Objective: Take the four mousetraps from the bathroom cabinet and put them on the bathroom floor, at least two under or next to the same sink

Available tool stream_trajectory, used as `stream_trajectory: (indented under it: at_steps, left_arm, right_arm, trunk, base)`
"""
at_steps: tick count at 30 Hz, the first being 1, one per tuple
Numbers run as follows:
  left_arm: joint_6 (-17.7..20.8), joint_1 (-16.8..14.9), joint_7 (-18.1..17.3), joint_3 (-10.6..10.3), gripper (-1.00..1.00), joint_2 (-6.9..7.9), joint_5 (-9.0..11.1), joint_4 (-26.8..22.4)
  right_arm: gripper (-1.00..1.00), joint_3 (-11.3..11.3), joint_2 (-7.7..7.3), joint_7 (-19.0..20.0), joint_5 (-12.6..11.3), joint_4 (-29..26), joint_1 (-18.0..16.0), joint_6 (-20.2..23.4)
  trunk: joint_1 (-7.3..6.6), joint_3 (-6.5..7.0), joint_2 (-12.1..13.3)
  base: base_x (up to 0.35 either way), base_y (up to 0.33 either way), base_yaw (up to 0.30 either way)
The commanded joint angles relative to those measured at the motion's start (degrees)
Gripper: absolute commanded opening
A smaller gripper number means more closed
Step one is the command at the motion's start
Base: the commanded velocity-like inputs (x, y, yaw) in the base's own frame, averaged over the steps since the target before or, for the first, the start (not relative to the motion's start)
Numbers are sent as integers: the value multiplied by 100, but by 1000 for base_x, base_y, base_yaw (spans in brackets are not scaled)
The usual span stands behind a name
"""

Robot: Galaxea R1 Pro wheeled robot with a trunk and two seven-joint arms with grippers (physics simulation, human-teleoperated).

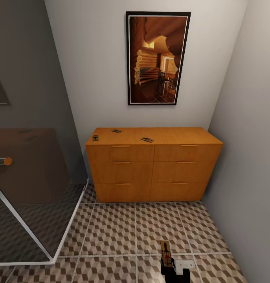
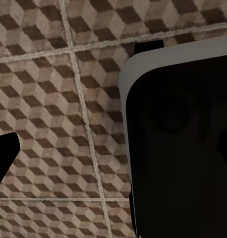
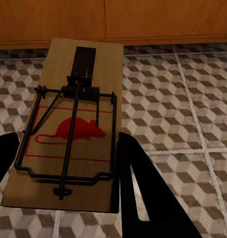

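Note:
The cabinet [image 1: 154, 169] stands against the far wall with its drawers closed. Three mousetraps lie on its top: one at the left edge [image 1: 95, 138], one further back [image 1: 116, 131], one nearer the middle [image 1: 147, 139]. Low in front of me, my right gripper [image 1: 166, 262] [image 3: 69, 141] is shut on a mousetrap [image 1: 165, 250] [image 3: 76, 124], a tan board with a red mouse mark and a wire bar, held above the bathroom floor [image 1: 111, 236] [image 3: 183, 109]. One finger [image 2: 4, 153] of my left gripper shows over the bathroom floor [image 2: 69, 99], with nothing in its grasp.
A glass shower enclosure [image 1: 32, 177] with a white frame takes up the left side. A grey wall [image 1: 248, 157] closes the right. A framed picture [image 1: 157, 59] hangs above the cabinet. My own dark, white-rimmed body [image 2: 178, 144] blocks part of the left wrist view.

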Motion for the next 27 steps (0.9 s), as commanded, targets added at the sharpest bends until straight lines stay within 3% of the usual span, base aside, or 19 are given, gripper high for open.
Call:
stream_trajectory:
  at_steps: [1,27]
  left_arm:
    - [-40,-9,19,-43,100,-2,0,25]
    - [-40,-9,19,-43,100,0,0,25]
  right_arm:
    - [-100,-14,1,-27,43,5,-4,-12]
    - [-100,-14,1,-28,43,5,-4,-12]
  trunk:
    - [0,-5,-3]
    - [0,-5,-3]
  base:
    - [0,0,0]
    - [0,0,0]
